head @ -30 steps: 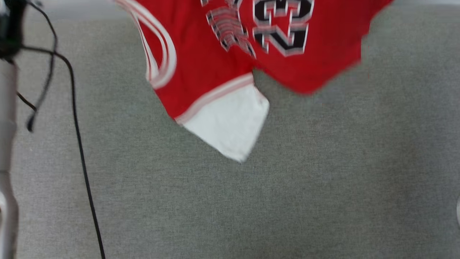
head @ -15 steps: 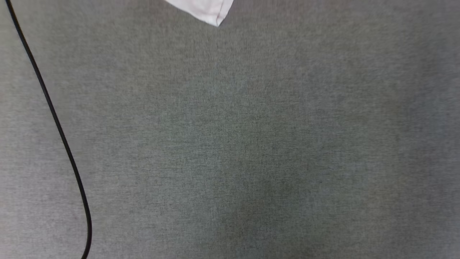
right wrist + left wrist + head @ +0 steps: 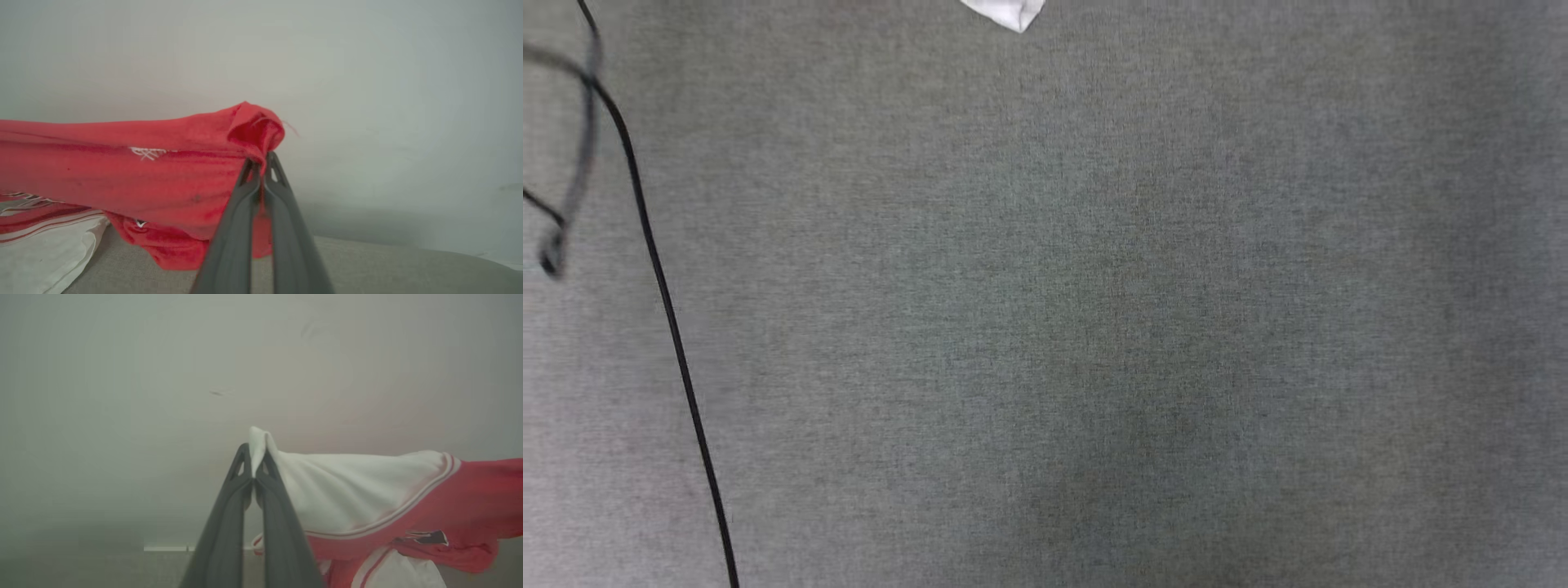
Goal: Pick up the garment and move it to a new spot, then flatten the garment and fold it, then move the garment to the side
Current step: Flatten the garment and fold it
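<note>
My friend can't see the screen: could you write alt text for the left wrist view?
Two long dark jaws, shut, pinch the tip of a white sleeve of the red garment, which drapes away to the right. Behind, a pale blur.

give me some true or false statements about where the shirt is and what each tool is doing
1. The left tool is shut on a white sleeve of the garment. True.
2. The right tool is open and holds nothing. False: it is shut on a red edge of the garment.
3. The head view shows the garment's number. False: a small white tip of it shows at the top edge, with no lettering.
4. A black cable runs down the left side of the head view. True.
5. The garment lies folded flat. False: it hangs bunched between the two tools.
</note>
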